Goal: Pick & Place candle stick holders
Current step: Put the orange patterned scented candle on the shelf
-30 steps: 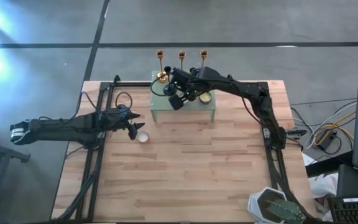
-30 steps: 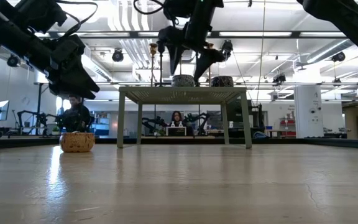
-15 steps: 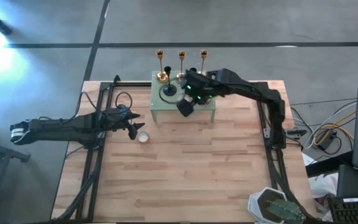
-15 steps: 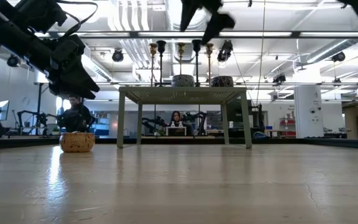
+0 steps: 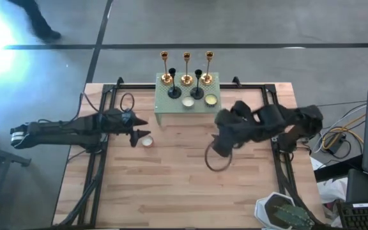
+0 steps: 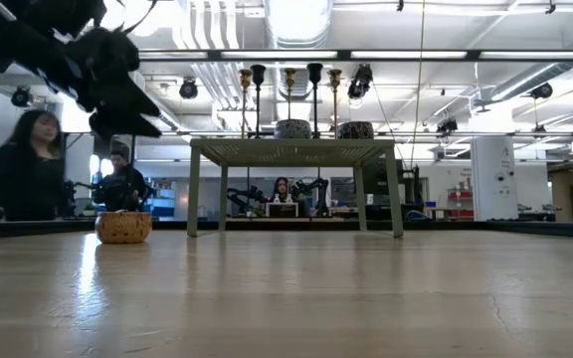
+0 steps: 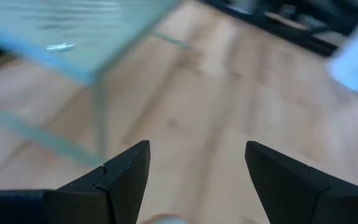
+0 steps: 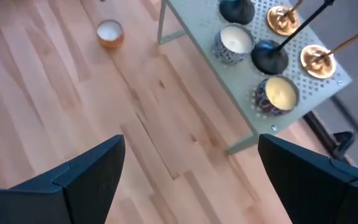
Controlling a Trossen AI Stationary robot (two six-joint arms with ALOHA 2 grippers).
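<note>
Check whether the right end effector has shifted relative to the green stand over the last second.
Yes. In the high view the right end effector has left the green stand, where it hung among the candle stick holders, and pulled back over the bare table.

Candle stick holders (image 5: 186,75) on stand (image 5: 165,110).

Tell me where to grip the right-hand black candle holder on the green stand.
Grip the short matte black candle holder by its thin upright stem, above the round base. Come from the open table side, since the shiny gold holders stand close behind and small candle pots sit near the green perforated stand's front.
</note>
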